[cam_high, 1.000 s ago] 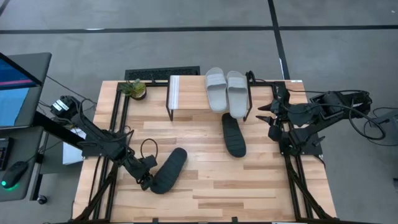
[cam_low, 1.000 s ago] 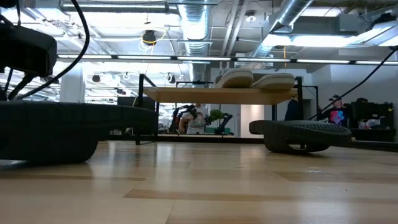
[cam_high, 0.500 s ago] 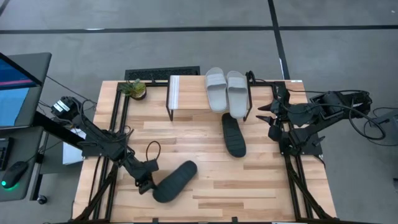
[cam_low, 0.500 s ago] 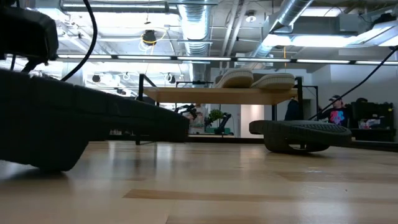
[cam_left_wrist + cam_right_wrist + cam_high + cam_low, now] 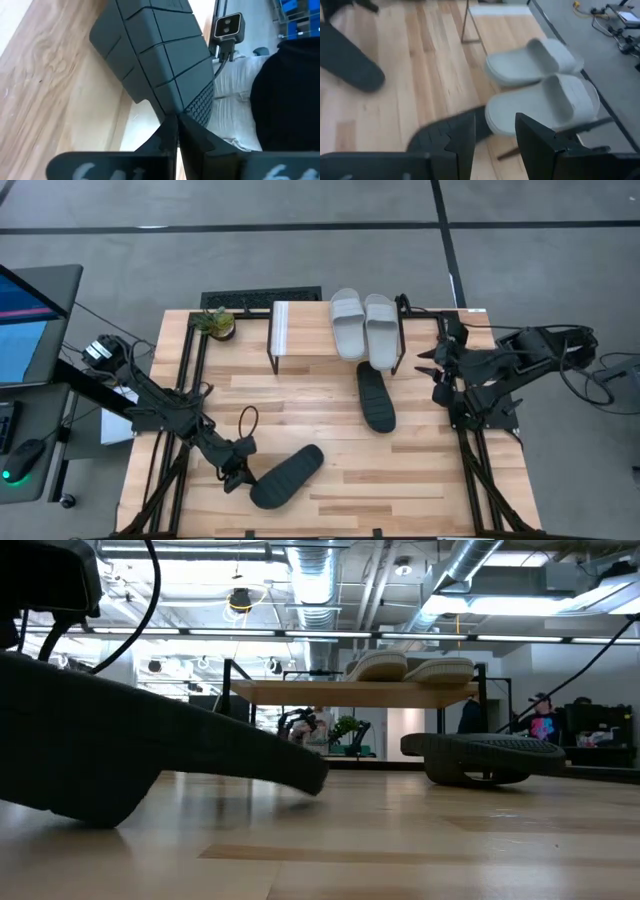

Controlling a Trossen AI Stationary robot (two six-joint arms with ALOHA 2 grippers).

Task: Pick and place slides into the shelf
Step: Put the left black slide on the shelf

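Observation:
A black slide (image 5: 287, 476) lies sole up near the table's front left, seen close in the low view (image 5: 120, 750). My left gripper (image 5: 238, 478) is shut, its tips against that slide's near-left end. A second black slide (image 5: 376, 397) lies on the table in front of the shelf (image 5: 305, 330). Two light grey slides (image 5: 348, 323) (image 5: 381, 328) rest side by side on the right half of the shelf's top. My right gripper (image 5: 492, 135) hangs open and holds nothing, high over the table's right edge (image 5: 430, 365). My left gripper touches the black slide with its shut fingertips (image 5: 176, 125) at the rim of the end nearest it (image 5: 192, 107), by the finely dotted patch of sole. It comes slanting down from the table's left. Whether any rubber is caught between the fingers, I cannot tell.
A small potted plant (image 5: 215, 322) stands at the table's far left corner, beside the shelf's left legs. A keyboard (image 5: 260, 298) lies beyond the far edge. Bare wood stretches across the table's middle and front right (image 5: 400, 480). A person (image 5: 545, 720) sits far off in the room.
The black slide at my left gripper has swung about on the table. Its end by the gripper stayed roughly in place. Its far end swept toward the near and right edges, so it now lies more crosswise. The right arm kept still.

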